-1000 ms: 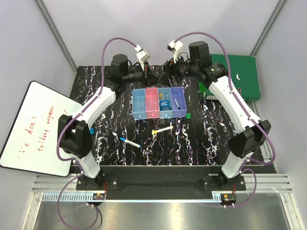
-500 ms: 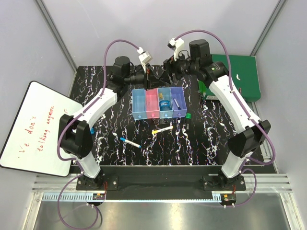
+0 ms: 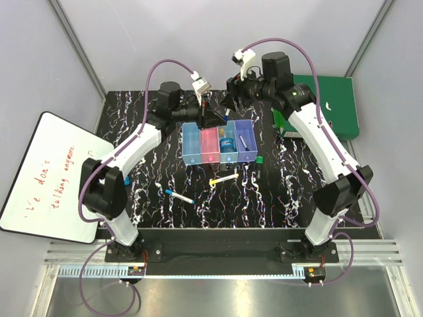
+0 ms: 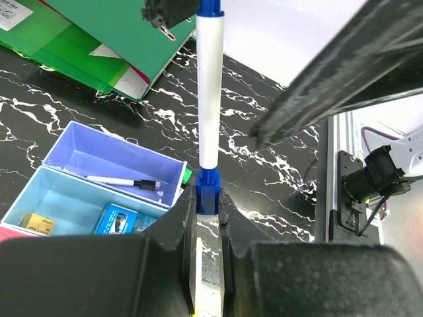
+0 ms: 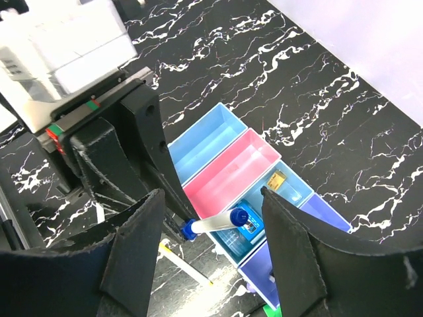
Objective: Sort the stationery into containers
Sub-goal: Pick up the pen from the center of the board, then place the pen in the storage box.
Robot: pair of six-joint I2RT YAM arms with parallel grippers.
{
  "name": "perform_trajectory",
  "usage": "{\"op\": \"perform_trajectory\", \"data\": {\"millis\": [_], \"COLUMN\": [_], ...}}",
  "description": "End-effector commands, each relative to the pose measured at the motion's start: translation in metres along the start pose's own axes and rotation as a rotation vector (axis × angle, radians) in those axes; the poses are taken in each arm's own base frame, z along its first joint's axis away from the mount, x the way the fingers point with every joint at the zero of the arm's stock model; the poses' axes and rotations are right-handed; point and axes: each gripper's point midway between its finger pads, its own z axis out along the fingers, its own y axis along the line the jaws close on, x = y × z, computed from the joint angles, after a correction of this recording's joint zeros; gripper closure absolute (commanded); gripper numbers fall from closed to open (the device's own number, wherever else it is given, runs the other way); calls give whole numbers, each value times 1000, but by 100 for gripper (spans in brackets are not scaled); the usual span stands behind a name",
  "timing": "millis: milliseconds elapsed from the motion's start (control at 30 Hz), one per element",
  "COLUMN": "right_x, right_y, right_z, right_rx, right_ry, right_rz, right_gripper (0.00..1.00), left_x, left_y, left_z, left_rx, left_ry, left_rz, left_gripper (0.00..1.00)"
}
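I see my left claw (image 4: 208,210) clamped on the blue-capped marker (image 4: 210,99) — held up over the row of bins (image 5: 232,166). Right claw (image 5: 211,199) stands apart — marker's far end between its jaws.

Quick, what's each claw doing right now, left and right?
Left claw: closed, holding the blue-capped white marker.
Right claw: open, its fingers on either side of that marker's free end, not gripping it.

Bins (image 3: 218,142) sit centred on the counter (image 3: 291,185); folder (image 3: 337,99) at their 2 o'clock, whiteboard (image 3: 49,175) at 8, past the counter edge. Pen (image 3: 223,178) lies at 6, loose marker (image 3: 179,196) at 7, short marker (image 3: 260,159) at 4 beside the end bin.
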Motion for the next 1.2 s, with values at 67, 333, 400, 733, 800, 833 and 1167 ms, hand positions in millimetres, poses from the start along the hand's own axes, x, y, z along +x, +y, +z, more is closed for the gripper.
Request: {"op": "perform_trajectory", "data": {"millis": [67,333,400,733,800,833,1167], "right_x": [-18,-19,-19,-23,-25,-25,-20], "right_y": [-4,-6,-7,-7,-8,-8,-16], "right_z": [0,2,3,5,5,6,9], "right_rx": [38,46,46,44,44,44,85], "right_ry": [-52,-55,-55,-67,-69,-71,-57], "right_rz": [-37,-37,-34,-32,-32,-32,-42], "right_gripper": [32,52,58,88,90,90,90], "left_x": [-41,-46,-46,-51,-53,-53,-40], "left_y": [-25,-28,-28,-26,-26,-27,-37], "left_z": [-9,-9,-9,-7,-7,-7,-12], "left_rx": [52,60,63,59,61,63,102], "left_ry": [-86,-94,-94,-98,-99,-100,-46], "left_rz": [90,100,101,99,98,99,89], "left_gripper": [100,100,100,91,68,60,26]}}
